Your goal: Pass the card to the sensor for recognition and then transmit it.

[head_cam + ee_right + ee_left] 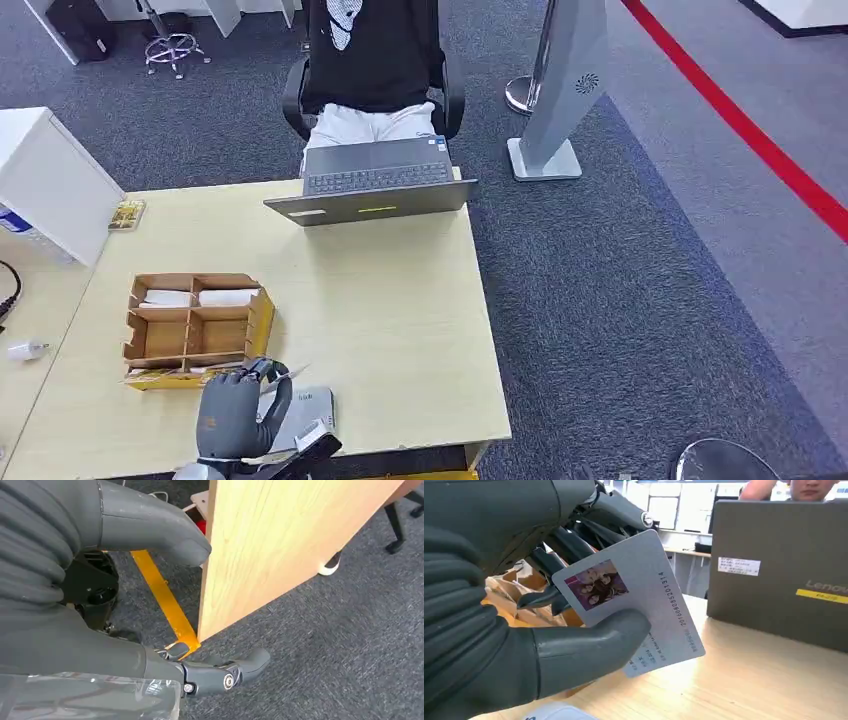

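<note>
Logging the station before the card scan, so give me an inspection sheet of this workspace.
Surface: pale wooden table, bare in the middle.
Job's things: card held in left robot hand; grey sensor just beneath it.
Clutter: cardboard organizer, laptop, white plug.
Robot hands: left grips the card; right robot hand hangs beside the table, holding nothing.
Cables: dark cable at left edge.
Surroundings: seated person, red floor line.

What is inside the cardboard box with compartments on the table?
In the cardboard organizer, the two far compartments hold white folded items. The middle ones look empty. The nearest row is partly covered by the left hand holding the card, so its contents cannot be told.
</note>
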